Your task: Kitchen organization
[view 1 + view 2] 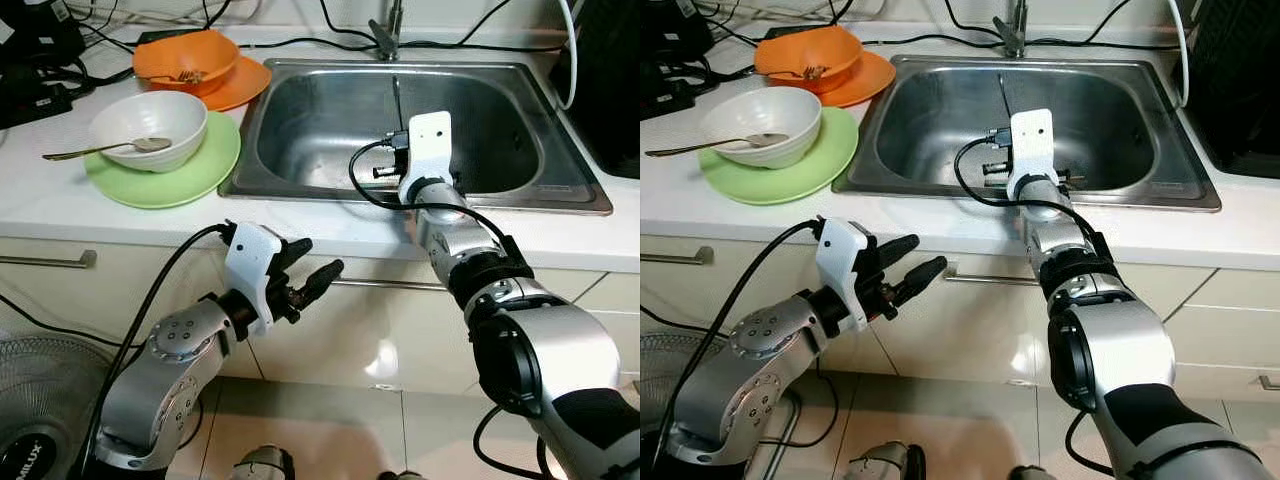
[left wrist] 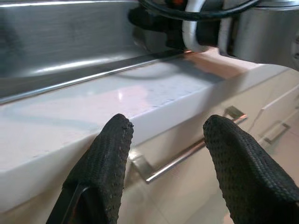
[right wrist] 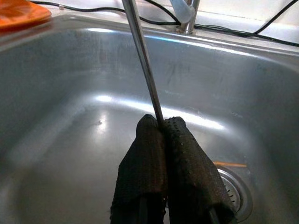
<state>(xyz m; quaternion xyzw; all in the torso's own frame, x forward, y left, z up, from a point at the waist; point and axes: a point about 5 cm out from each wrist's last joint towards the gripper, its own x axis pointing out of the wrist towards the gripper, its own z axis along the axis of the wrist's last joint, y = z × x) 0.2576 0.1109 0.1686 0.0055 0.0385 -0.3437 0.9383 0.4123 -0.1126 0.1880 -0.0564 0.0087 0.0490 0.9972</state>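
My right gripper (image 3: 159, 122) hangs over the steel sink (image 1: 300, 130), shut on the thin metal handle of a utensil (image 3: 142, 56) that rises towards the faucet (image 1: 388, 35). The utensil's working end is hidden. Below the counter edge, in front of the cabinet, my left gripper (image 1: 324, 254) stands open with nothing between its fingers (image 2: 110, 154). On the counter to the left, a white bowl (image 1: 150, 125) with a spoon (image 1: 105, 148) sits on a green plate (image 1: 165, 180). Behind it an orange bowl (image 1: 185, 55) with a fork rests on an orange plate (image 1: 240, 85).
Black cables (image 1: 300, 42) run along the back of the counter, with dark equipment (image 1: 35, 60) at the far left. A drain (image 3: 236, 186) lies in the sink bottom. Cabinet drawer handles (image 1: 50, 262) run under the counter. A fan (image 1: 30, 420) stands on the floor, lower left.
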